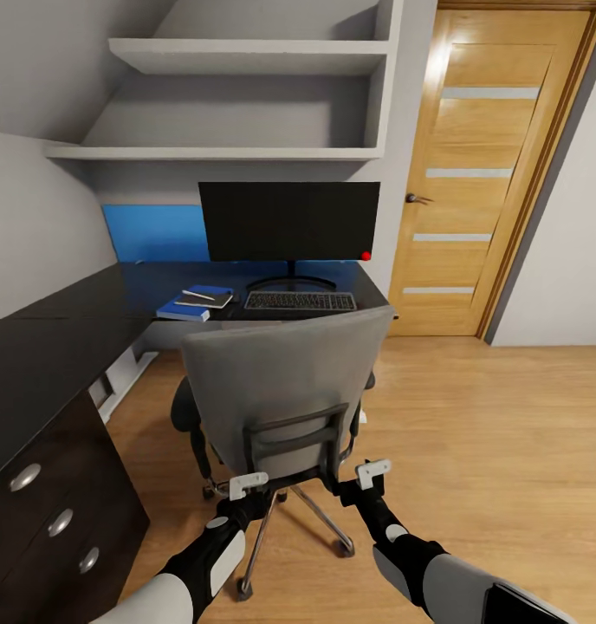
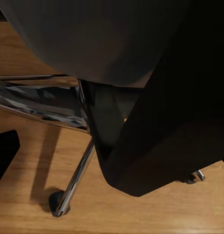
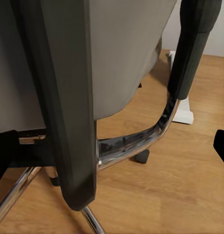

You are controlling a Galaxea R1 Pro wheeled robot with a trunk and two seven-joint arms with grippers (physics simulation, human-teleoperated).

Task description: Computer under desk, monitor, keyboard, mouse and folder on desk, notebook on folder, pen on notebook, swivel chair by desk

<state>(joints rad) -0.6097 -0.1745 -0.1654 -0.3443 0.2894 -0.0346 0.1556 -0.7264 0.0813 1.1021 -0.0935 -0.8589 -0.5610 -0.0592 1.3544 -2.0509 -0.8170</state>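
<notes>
Swivel chair (image 1: 285, 390) blocks desk (image 1: 64, 338) (floor beside open)

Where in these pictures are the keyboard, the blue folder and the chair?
keyboard (image 1: 300, 301): head view, middle of its black keys.
folder (image 1: 182, 310): head view, bare blue cover near its front edge.
swivel chair (image 1: 281, 373): head view, grey backrest.
</notes>
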